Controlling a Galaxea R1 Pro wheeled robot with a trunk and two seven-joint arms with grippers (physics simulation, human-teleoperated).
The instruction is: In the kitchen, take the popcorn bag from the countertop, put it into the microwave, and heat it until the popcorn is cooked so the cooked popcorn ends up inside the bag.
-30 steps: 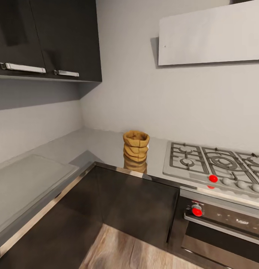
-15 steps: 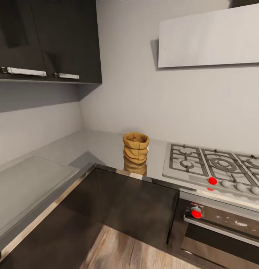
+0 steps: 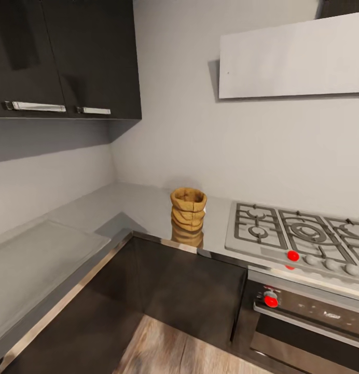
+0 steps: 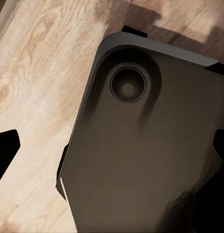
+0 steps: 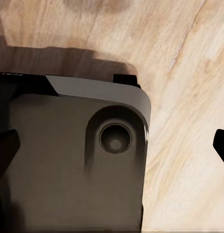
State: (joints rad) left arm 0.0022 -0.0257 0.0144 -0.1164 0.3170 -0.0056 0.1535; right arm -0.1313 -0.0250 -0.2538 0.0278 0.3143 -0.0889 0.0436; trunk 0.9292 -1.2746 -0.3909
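The popcorn bag [image 3: 188, 209], a tan wrinkled paper sack with a rolled rim, stands upright on the grey countertop [image 3: 133, 200] near its front edge, just left of the gas hob. The microwave is out of view. In the left wrist view my left gripper [image 4: 112, 150] is open, its dark fingertips [image 4: 6, 145] wide apart over the robot's dark base and the wooden floor. My right gripper [image 5: 112, 145] is likewise open above the base, with nothing between its fingers.
A steel gas hob [image 3: 299, 234] lies right of the bag, with a built-in oven [image 3: 304, 317] and red knobs below it. Dark wall cabinets [image 3: 70, 52] hang at the upper left, a grey hood [image 3: 293, 57] at the upper right. The counter wraps along the left wall [image 3: 34, 259].
The head camera has shifted a little, so the cabinets and hood sit lower in the picture. The popcorn bag has not moved on the countertop.
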